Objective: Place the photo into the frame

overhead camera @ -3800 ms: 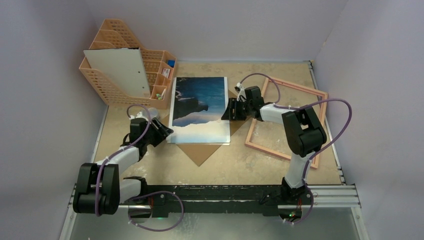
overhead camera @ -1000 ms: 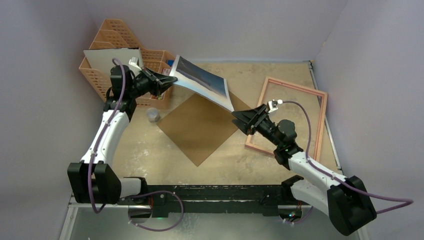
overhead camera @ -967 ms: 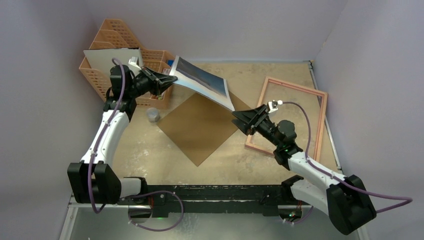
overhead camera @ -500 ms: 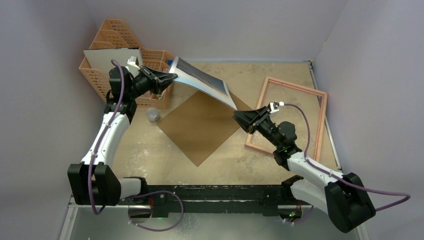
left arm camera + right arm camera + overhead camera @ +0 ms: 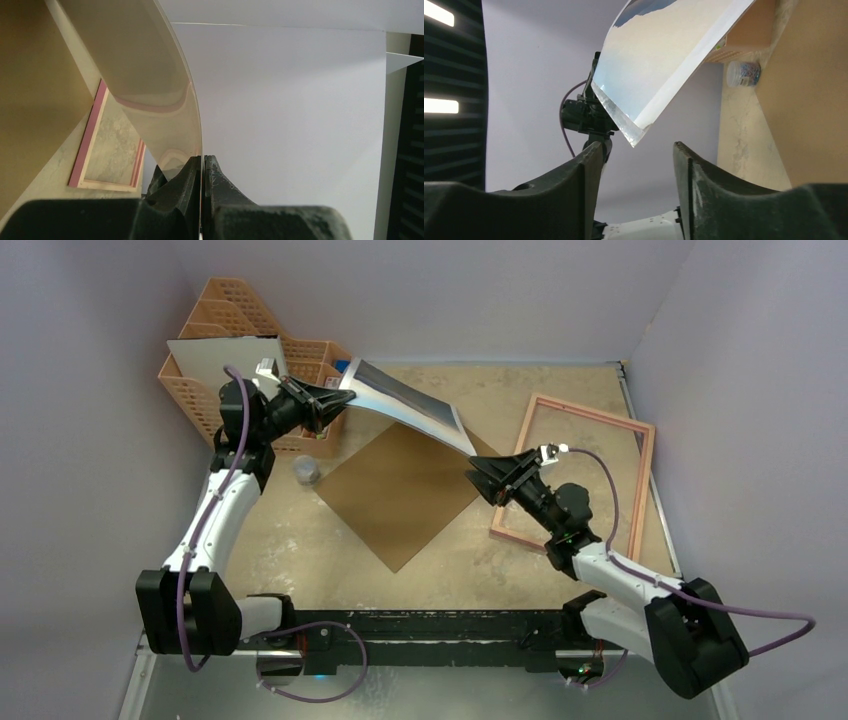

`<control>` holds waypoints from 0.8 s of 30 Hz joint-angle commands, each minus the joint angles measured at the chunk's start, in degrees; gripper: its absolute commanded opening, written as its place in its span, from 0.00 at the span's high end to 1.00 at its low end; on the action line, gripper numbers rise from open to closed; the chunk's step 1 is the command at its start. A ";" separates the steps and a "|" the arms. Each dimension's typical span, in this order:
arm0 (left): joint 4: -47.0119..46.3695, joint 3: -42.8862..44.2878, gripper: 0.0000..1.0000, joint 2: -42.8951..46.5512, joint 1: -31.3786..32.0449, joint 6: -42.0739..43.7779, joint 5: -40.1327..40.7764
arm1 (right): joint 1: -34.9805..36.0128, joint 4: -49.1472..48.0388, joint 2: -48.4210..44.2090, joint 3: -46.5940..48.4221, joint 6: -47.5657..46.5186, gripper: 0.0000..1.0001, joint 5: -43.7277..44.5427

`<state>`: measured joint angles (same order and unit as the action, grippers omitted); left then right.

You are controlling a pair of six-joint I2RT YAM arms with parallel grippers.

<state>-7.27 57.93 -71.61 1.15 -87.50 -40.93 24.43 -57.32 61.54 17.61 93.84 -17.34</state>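
At far left, against the wall: an orange mesh file rack (image 5: 215, 400) with a white board (image 5: 235, 365) leaning in it.

Stretched from the near-left base up and away toward the rack, forearm climbing and wrist bent rightward: the left arm. At its tip, the left gripper (image 5: 338, 397), clamped tight on the left edge of the photo (image 5: 405, 405). In the left wrist view, fingers (image 5: 190, 172) pinched together with the sheet's edge running up between them (image 5: 202, 167), a curved glossy face to the left and white (image 5: 290, 115) to the right.

Held in the air, bowed, picture side up, sloping down to the right over the far end of the brown backing board (image 5: 395, 495). Not in the frame (image 5: 580, 475), and left of it.

Near the board's left corner, a small clear jar (image 5: 306, 471) on the sandy table (image 5: 470, 570).

From the near-right base, lying low and reaching diagonally left and away, forearm crossing the frame's near-left corner: the right arm. At its end, the right gripper (image 5: 478, 473), spread wide and holding nothing. Just above the gap (image 5: 638, 146), the photo's lower corner (image 5: 654, 65), touching neither finger (image 5: 584, 170).

At right, flat on the table and skewed: the pink frame, seen also past the sheet from the left wrist (image 5: 87, 150).
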 commanded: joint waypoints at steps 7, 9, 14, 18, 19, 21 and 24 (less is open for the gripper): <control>-4.94 -0.35 1.00 1.92 -0.33 -2.04 -1.18 | 0.01 0.11 -3.77 -1.13 2.52 0.46 4.24; -4.95 -0.36 1.00 2.00 -0.32 -2.06 -1.32 | -0.05 0.38 -3.01 -1.09 3.57 0.50 4.13; -4.95 -1.07 1.00 2.42 -0.28 -2.35 -1.46 | -0.23 -0.64 -1.26 -1.01 4.30 0.59 3.38; -4.95 -1.33 1.00 2.53 -0.32 -2.58 -1.16 | -0.23 -0.68 -1.11 -1.08 3.51 0.70 3.19; -4.87 -1.41 1.00 2.53 -0.27 -2.62 -1.06 | -0.27 -0.73 -1.20 -1.13 3.22 0.72 3.24; -4.86 -1.58 1.00 2.61 -0.27 -2.83 -0.83 | -0.28 -1.02 -1.52 -1.32 2.51 0.77 3.73; -4.86 -1.82 1.00 2.79 -0.29 -3.15 -0.35 | -0.28 -0.93 -2.21 -0.67 0.14 0.82 4.52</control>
<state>-8.16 56.34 -71.05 1.15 -88.33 -41.32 24.36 -56.23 60.47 16.45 96.57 -14.41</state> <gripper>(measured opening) 0.028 0.205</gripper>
